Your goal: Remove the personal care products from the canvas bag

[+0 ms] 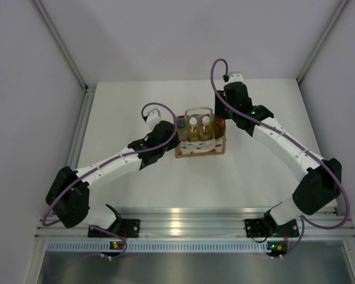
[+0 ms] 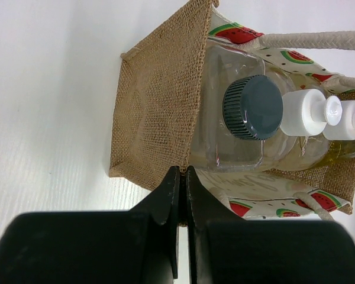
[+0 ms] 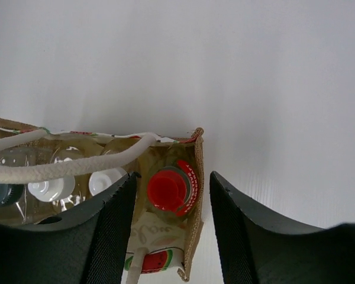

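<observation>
Yellow bottle (image 3: pixel 168 190), red cap: stands upright inside canvas bag (image 3: pixel 195 177), at its right end. Right gripper (image 3: pixel 172 176): nearer arm, directly above, jaws apart, straddling cap and bag's end wall. Left gripper (image 2: pixel 182 175): clenched at bag's left corner seam.

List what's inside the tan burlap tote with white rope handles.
Four upright bottles in the tan burlap tote: clear bottle with dark grey cap, two white-capped bottles, red-capped bottle. Walls hide their lower bodies and the floor.
</observation>
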`<state>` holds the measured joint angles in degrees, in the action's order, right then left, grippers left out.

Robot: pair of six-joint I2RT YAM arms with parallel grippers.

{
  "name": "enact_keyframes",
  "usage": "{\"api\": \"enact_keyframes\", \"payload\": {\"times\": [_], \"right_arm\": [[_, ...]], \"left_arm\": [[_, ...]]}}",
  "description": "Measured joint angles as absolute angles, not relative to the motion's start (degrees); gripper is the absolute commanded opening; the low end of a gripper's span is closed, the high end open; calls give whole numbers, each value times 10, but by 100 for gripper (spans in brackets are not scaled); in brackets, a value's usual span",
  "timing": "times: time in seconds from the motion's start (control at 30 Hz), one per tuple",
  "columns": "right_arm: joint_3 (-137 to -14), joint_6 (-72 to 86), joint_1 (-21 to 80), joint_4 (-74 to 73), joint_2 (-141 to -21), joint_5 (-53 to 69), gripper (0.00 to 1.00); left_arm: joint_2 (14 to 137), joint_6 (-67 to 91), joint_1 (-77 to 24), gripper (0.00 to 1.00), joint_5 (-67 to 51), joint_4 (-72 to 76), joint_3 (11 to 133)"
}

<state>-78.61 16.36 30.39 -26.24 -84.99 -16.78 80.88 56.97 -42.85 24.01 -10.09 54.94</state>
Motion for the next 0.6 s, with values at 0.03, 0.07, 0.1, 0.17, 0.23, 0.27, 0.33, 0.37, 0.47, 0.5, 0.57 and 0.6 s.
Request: {"api": "enact_keyframes", "payload": {"times": [0.03,0.07,0.1,0.17,0.23,0.27,0.33,0.37,0.47,0.5,0.57,0.6], "right_arm": [[-793,160,304,-267,-857,-170,50],[-800,155,304,-270,-866,-171,49],[-805,152,304,-273,-873,-171,48],[-808,149,304,-277,-883,-169,48],[-808,146,305,-286,-889,-167,47],[-808,145,305,-289,-891,-167,47],[-808,145,307,-293,-896,-164,46],[-808,145,307,-294,-898,-164,45],[-808,145,308,-296,-905,-162,42],[-808,145,308,-296,-907,-162,41],[-808,146,308,-296,-910,-160,38],[-808,145,309,-296,-912,-159,37]], "left_arm": [[809,570,-429,0,240,-101,549],[809,570,-429,0,240,-100,548],[809,570,-429,0,240,-100,548],[809,570,-429,0,241,-99,548],[809,570,-429,0,241,-99,548],[809,570,-429,0,241,-99,548],[809,570,-429,0,240,-99,548],[809,570,-429,0,241,-99,548],[809,570,-429,0,240,-99,548],[809,569,-429,0,241,-99,548],[809,569,-429,0,240,-99,548],[809,569,-429,0,240,-99,548]]}}
